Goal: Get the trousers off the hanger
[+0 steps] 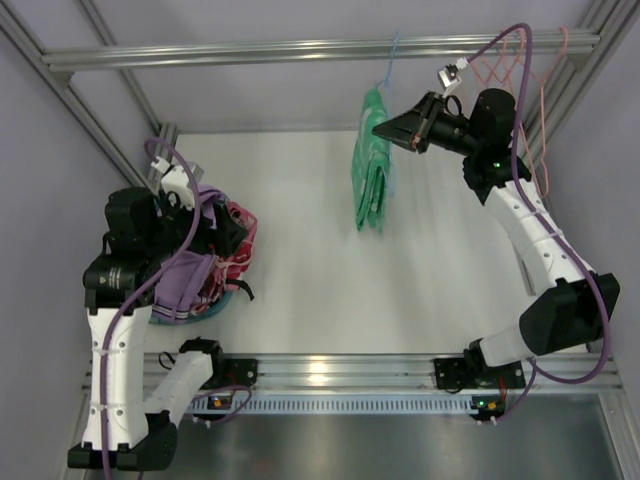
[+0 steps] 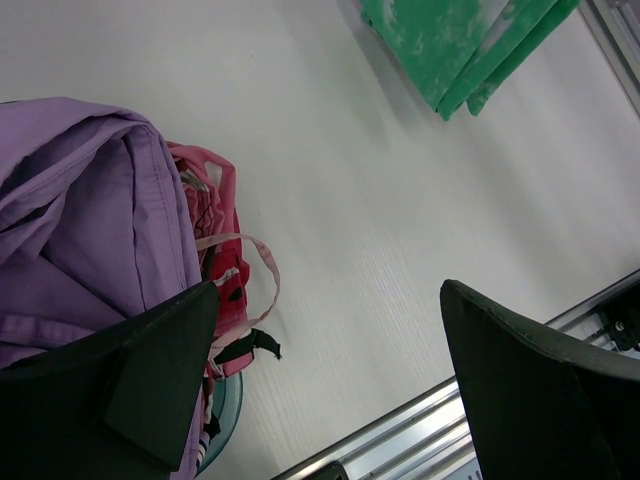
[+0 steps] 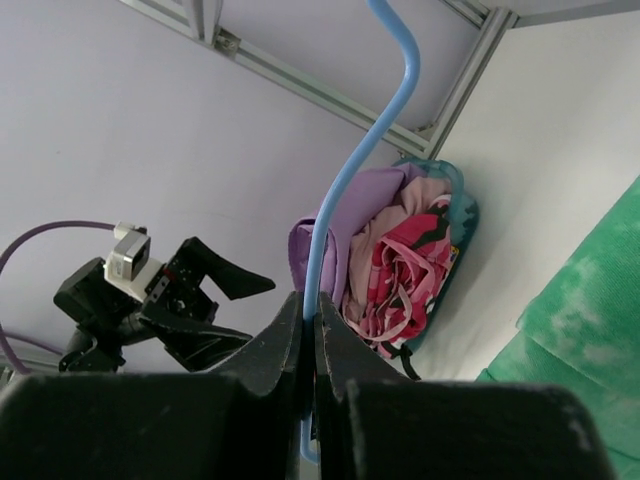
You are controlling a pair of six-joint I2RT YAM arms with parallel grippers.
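The bright green trousers (image 1: 372,172) hang folded long and narrow over the light-blue wire hanger (image 1: 391,70), whose hook goes up to the top rail. My right gripper (image 1: 382,128) is beside the trousers' upper end. In the right wrist view its jaws (image 3: 309,297) are shut on the blue hanger (image 3: 340,180) wire, with green trousers (image 3: 580,330) at the lower right. My left gripper (image 2: 328,290) hangs open over the cloth pile at the left, holding nothing; the trousers (image 2: 460,40) show far off at the top of the left wrist view.
A teal basket (image 1: 226,300) at the left holds a purple cloth (image 1: 185,280) and a red-pink patterned cloth (image 1: 236,248). Pink wire hangers (image 1: 522,72) hang on the top rail (image 1: 250,50) at the right. An aluminium rail (image 1: 330,370) runs along the near edge.
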